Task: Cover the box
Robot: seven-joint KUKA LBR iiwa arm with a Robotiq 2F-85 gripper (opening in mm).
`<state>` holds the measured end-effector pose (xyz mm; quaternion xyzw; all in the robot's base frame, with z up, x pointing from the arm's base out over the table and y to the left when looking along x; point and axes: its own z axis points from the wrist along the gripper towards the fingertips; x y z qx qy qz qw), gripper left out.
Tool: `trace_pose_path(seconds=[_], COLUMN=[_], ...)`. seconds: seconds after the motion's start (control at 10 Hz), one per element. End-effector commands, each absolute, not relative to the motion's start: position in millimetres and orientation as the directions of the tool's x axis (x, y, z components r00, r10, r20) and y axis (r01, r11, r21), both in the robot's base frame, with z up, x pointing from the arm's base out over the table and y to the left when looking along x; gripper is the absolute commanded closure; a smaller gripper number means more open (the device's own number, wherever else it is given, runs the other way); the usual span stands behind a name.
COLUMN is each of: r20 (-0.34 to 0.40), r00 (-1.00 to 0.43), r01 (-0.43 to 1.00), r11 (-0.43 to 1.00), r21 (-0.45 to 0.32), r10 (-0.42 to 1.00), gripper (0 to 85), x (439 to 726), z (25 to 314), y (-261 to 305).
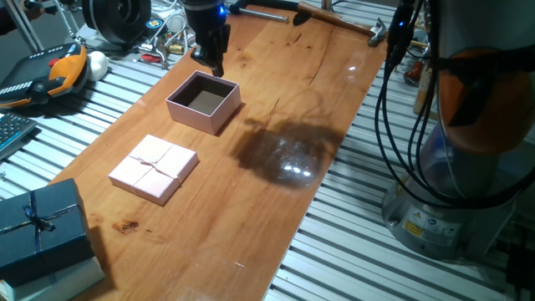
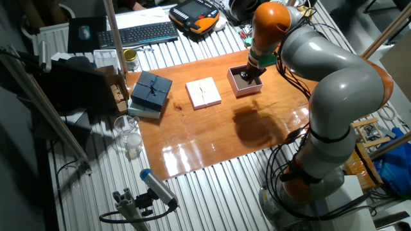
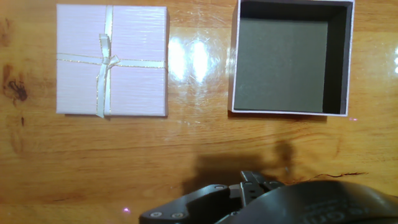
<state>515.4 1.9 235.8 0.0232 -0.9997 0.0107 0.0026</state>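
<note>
The box is a small pale pink square with low walls and a brownish inside. It stands open on the wooden table, toward the far end. Its flat pink lid with a string cross lies on the wood beside it, apart from it. My gripper hangs well above the box's far edge, fingers close together and holding nothing. In the hand view the dark hand housing shows at the bottom, with the closed fingers.
A larger dark blue ribboned box sits at the table's end beyond the lid. A hammer lies at the opposite end. A teach pendant, a keyboard and a glass jar stand off the wood. The robot base is alongside.
</note>
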Motion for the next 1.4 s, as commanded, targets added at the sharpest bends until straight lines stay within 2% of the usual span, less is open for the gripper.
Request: trace_pose_path(seconds=[0.0, 0.8, 1.3], r20=[0.001, 0.011, -0.018], r00=[-0.999, -0.999, -0.999], r01=[-0.048, -0.036, -0.03], r11=[0.999, 0.999, 0.997], r21=[-0.025, -0.01, -0.073], r10=[-0.048, -0.036, -0.031], gripper=[85.0, 85.0, 85.0], x=[516.3, 516.7, 510.2], z=[234.0, 232.7, 226.4], y=[2.0, 2.3, 9.5])
